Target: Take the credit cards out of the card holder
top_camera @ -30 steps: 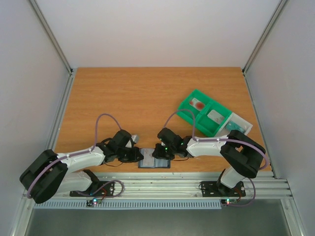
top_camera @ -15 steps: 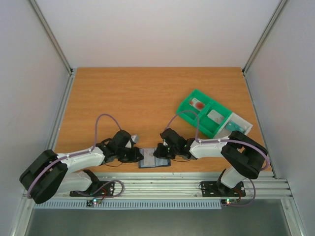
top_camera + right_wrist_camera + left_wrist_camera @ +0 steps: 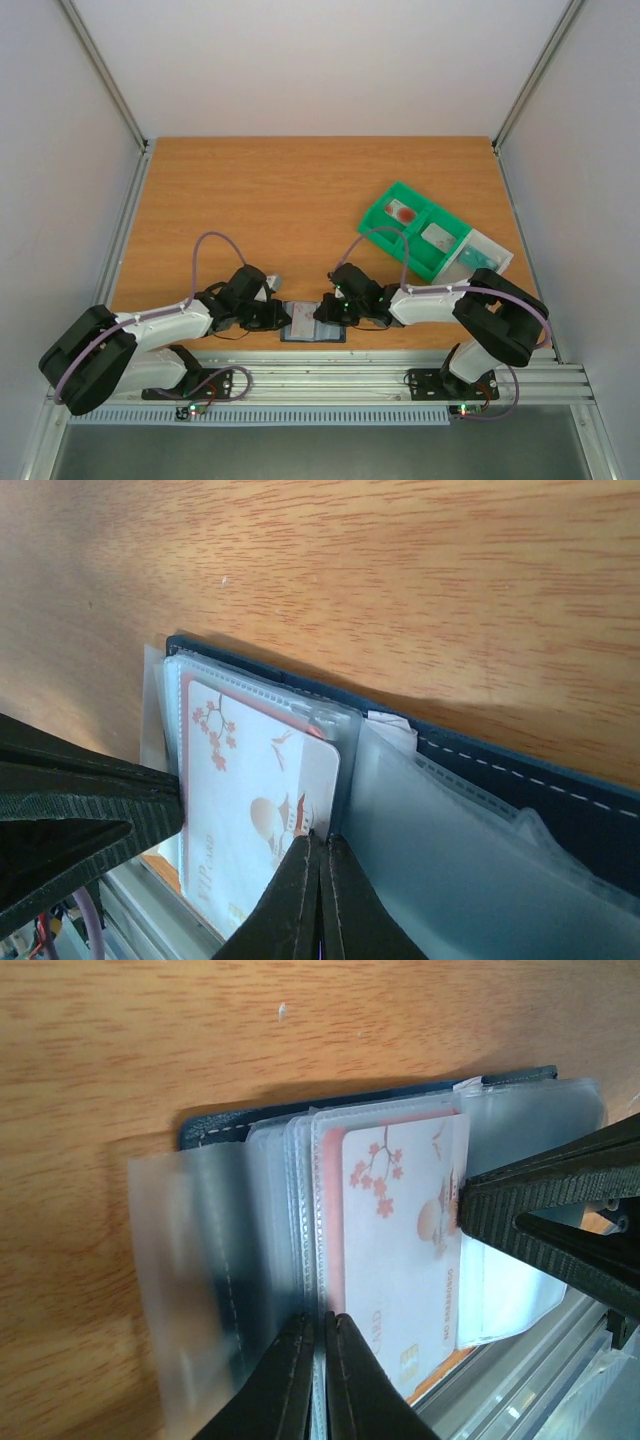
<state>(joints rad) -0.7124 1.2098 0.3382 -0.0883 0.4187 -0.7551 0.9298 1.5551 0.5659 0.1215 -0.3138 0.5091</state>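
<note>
Top external view: the right gripper (image 3: 332,308) has slid a little to the right and its jaws, slightly apart a second ago, have closed. The holder has not moved. It lies open and flat between the two grippers at the near edge of the counter (image 3: 280,200).

On the right wrist camera the jaws meet on the side edge of a white credit card (image 3: 255,800) printed with a blossom branch, which sits in the top plastic sleeve (image 3: 345,730). I cannot tell whether they pinch the card alone or the sleeve with it. The left gripper (image 3: 320,1325) is nearly closed on the sleeves beside the card's other edge, pinning the holder down.

Judging from this, the right gripper opens next to take a new grip. With the left side holding, the card should slide out sideways towards the right.

Room is tight on the near side, where the holder's edge lies right beside the metal rail (image 3: 330,375). Bare wood opens away from the arms and to the right. A green tray (image 3: 385,225), already holding other cards, stands well apart on the far right.
</note>
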